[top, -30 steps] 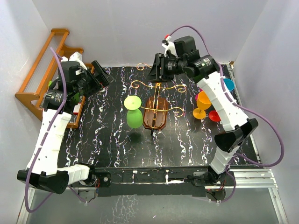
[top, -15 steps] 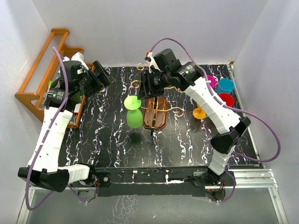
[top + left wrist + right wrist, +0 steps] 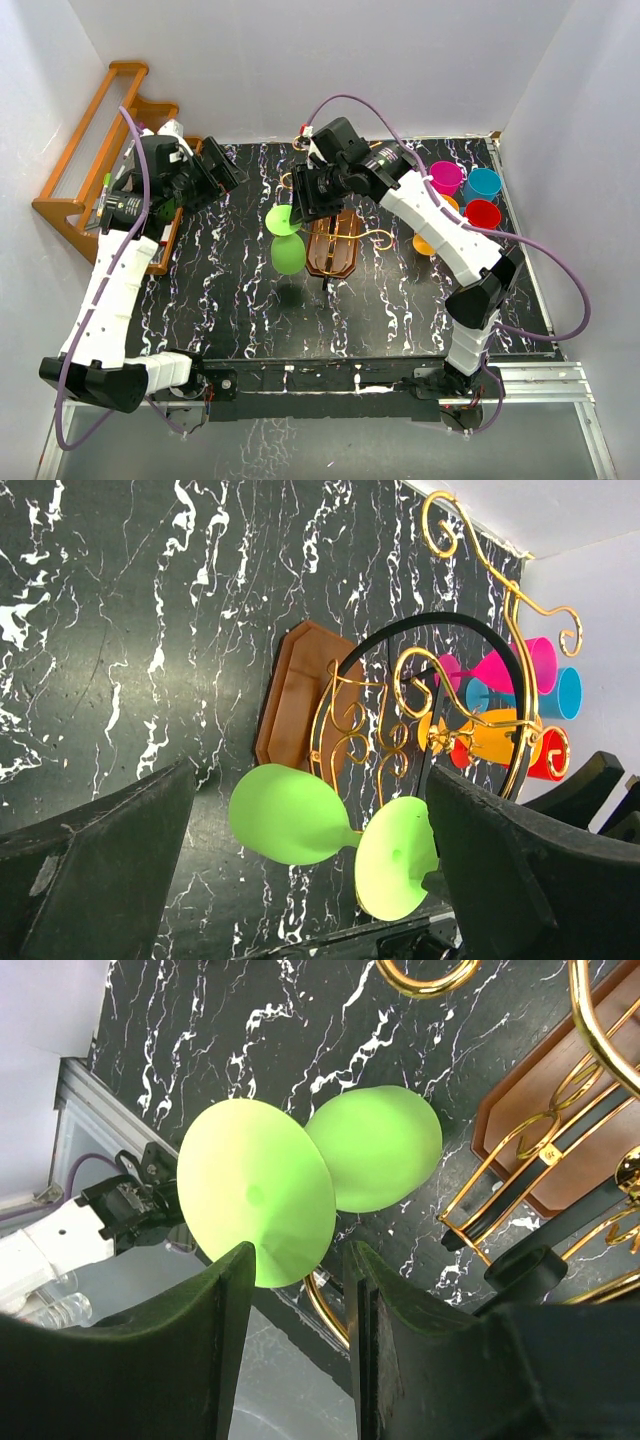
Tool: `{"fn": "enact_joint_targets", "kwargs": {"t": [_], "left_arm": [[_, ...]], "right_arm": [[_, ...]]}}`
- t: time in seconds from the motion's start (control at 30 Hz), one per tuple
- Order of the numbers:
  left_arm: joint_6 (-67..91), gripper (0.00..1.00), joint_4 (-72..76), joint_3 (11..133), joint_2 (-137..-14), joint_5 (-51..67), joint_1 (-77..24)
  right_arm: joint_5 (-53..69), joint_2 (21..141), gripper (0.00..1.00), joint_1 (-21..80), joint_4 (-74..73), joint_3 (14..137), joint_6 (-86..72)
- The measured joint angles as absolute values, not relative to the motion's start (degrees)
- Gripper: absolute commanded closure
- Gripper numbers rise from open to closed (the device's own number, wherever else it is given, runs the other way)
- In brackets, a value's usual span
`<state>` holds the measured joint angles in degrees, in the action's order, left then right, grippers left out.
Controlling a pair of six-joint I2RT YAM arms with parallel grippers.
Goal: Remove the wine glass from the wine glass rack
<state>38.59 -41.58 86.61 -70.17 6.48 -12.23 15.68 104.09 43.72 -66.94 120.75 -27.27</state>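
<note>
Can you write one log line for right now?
right gripper: open, at wine glass foot | glass: hanging on wine glass rack | left gripper: open, away

Wine glass left of rack, seemingly hanging

My left arm and right arm wear white ribbed shells with black joints. A purple cable trails each. My left end effector and right end effector are matte black.

No text, label or number can be read anywhere.
</note>
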Motion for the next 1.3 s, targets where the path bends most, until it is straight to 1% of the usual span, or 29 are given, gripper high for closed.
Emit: {"fn": "enact_joint_targets", "kwargs": {"t": [0.33,0.57,1.1,1.3], "left_arm": [[39.05,0.03,-41.63,85.41,-69.69,6.90,-12.23],[39.20,0.03,-41.60,84.58,-69.12,6.87,-12.23],[39.64,0.03,-41.52,83.33,-68.77,7.53,-12.23],[39.64,0.03,-41.36,83.33,-68.77,7.79,-12.23]], "right_arm": [[17.98,104.09,0.57,43.70,-61.45,118.32,-27.59],[20.08,104.09,0.63,43.70,-58.15,118.32,-28.53],[25.50,103.44,0.66,43.48,-53.23,115.09,-30.11],[26.37,102.00,0.71,43.44,-52.88,113.82,-30.09]]}}
